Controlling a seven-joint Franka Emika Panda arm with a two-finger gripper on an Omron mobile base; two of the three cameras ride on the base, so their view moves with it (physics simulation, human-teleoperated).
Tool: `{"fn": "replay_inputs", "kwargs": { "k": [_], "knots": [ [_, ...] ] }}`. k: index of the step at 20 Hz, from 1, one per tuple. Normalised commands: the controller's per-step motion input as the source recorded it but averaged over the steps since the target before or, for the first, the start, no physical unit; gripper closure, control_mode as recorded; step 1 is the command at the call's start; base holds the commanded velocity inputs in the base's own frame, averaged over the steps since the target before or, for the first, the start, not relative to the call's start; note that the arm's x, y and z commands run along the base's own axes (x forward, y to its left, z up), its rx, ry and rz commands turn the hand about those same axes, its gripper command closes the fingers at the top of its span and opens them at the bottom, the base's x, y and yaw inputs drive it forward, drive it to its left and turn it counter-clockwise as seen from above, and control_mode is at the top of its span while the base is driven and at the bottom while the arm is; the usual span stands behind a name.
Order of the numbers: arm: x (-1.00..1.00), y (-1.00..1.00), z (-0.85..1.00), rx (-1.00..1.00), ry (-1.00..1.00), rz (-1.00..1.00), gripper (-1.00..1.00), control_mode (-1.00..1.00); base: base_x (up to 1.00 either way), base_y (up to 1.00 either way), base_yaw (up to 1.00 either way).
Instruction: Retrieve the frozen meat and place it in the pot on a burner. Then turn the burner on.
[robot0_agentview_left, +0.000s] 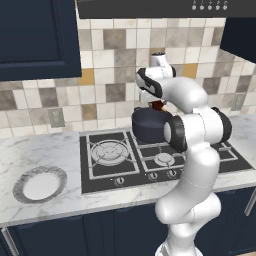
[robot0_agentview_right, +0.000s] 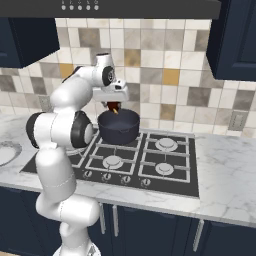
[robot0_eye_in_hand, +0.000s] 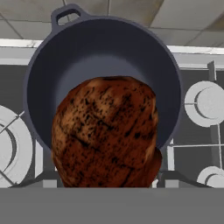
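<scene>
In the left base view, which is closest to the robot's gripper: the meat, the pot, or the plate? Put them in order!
1. The frozen meat, right at the gripper, above the pot.
2. The pot, just below, on a back burner.
3. The plate, far left on the counter.

A white marble countertop (robot0_agentview_left: 45, 150) under a tiled backsplash carries a black gas cooktop (robot0_agentview_left: 115, 172) with five burners, a deep dark navy pot (robot0_agentview_left: 147, 125) standing on its rear burner, and a grey-rimmed white plate (robot0_agentview_left: 39, 184) lying left of the cooktop.
</scene>
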Motion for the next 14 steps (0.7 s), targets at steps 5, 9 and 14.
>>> {"fn": "replay_inputs", "kwargs": {
  "k": [5, 9, 14],
  "knots": [
    [0.05, -0.02, -0.32, 0.0, 0.08, 0.19, 1.0, -1.0, 0.0, 0.0, 0.0],
    [0.01, -0.01, -0.42, 0.0, 0.12, 0.16, 1.0, -1.0, 0.0, 0.0, 0.0],
    [0.0, 0.0, -0.47, 0.0, 0.21, 0.11, 1.0, -1.0, 0.0, 0.0, 0.0]
  ]
}}
